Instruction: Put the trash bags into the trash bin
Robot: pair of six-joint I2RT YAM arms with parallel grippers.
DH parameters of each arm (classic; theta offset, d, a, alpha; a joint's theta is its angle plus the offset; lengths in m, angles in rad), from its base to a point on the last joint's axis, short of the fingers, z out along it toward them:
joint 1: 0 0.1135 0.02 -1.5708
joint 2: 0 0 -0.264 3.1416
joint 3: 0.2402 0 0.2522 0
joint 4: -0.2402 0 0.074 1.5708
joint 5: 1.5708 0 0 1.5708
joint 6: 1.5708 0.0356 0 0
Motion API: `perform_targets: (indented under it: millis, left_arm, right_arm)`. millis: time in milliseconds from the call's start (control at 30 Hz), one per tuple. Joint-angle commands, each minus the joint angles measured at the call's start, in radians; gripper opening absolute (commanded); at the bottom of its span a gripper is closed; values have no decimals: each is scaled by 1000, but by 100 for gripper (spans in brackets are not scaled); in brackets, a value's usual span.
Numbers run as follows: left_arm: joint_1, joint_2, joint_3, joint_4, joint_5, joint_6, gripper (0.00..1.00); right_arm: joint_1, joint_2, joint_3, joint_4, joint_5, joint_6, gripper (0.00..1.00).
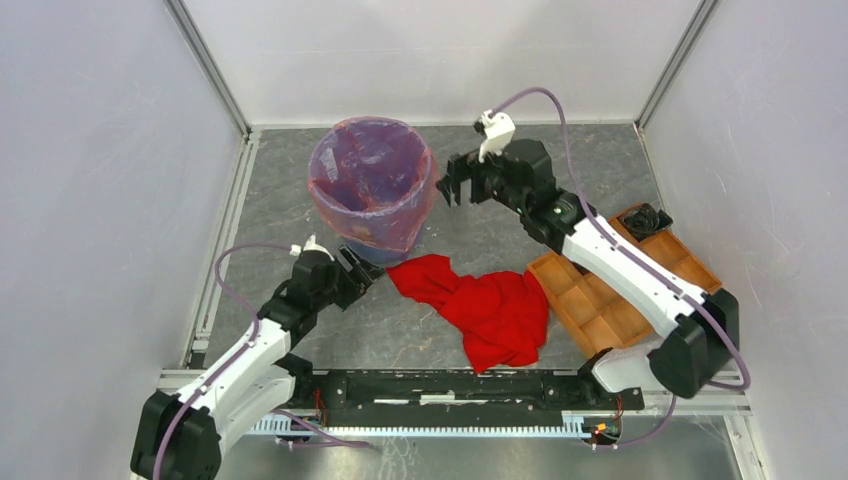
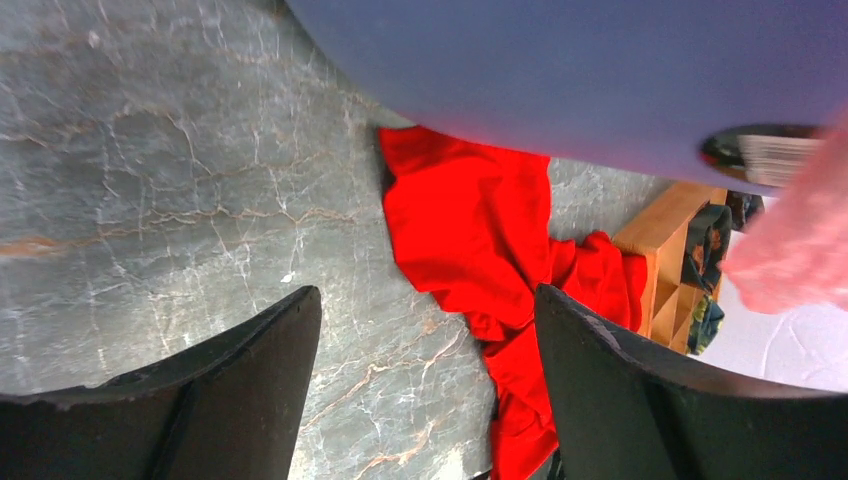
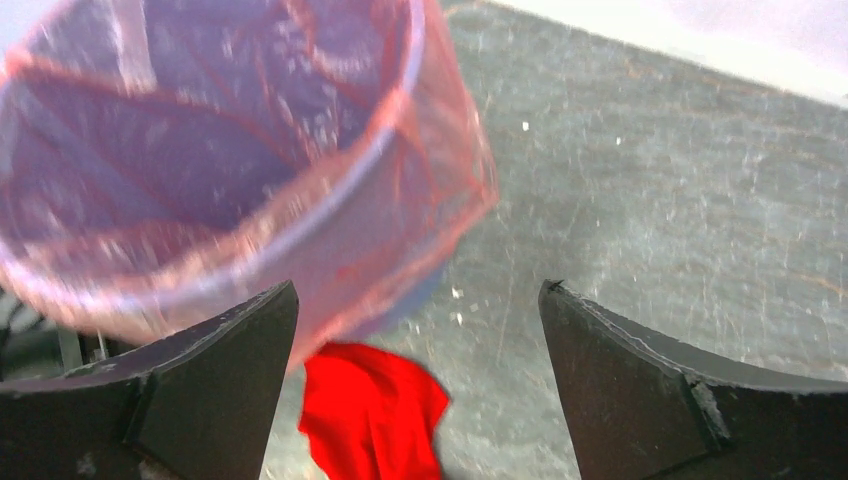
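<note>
Bag [image 1: 370, 165] lines the bin [image 1: 372, 252] at the bench's far-left, its film folded over the rim. I'd call this the final seating step. Left tool [image 1: 368, 275] sits at the bin's base and right tool [image 1: 450, 182] beside the rim, both wide open and empty. Next, you likely grab the red cloth.

A flat grey desk [image 1: 480, 225] of stone-patterned material, veined in pale marble-like lines, forms the base of a boxed enclosure. Plain white matte panels close it in on three sides: a back wall [image 1: 440, 50] along the far edge, a left wall [image 1: 90, 180] and a right wall [image 1: 770, 150] along the side edges. A slim silver aluminium left post [image 1: 208, 65] rises from the far left corner and a matching right post [image 1: 677, 62] from the far right corner. A silver aluminium rail [image 1: 222, 250] borders the left edge, and a ribbed metal strip [image 1: 450, 428] lines the near edge. The light is soft and even, with faint shadows.
</note>
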Motion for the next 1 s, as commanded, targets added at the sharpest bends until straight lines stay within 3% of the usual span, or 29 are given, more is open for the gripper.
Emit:
perform_targets:
  millis: [0,133,267,433,500,700,967]
  left_arm:
    - [5,1,-26,152,61,-74,87]
    - [5,-89,-26,26,-19,-56,97]
    - [5,-213,-13,-109,-69,-43,100]
    - [5,-363,63,-194,-73,56,100]
    - [5,-411,107,-195,-30,113,100]
    - [5,-517,237,-278,-28,227,100]
    - [6,-527,418,-428,-31,394,100]
  right_arm:
    - [-40,-122,-233,133,-177,-125,98]
    - [-40,-179,-479,288,-233,-230,98]
    - [52,-123,-642,515,-229,-193,98]
    - [212,-10,-787,910,92,4,98]
    - [262,71,-812,1086,154,39,98]
    - [374,324,-662,1273,296,36,98]
    - [366,619,-307,1187,451,73,98]
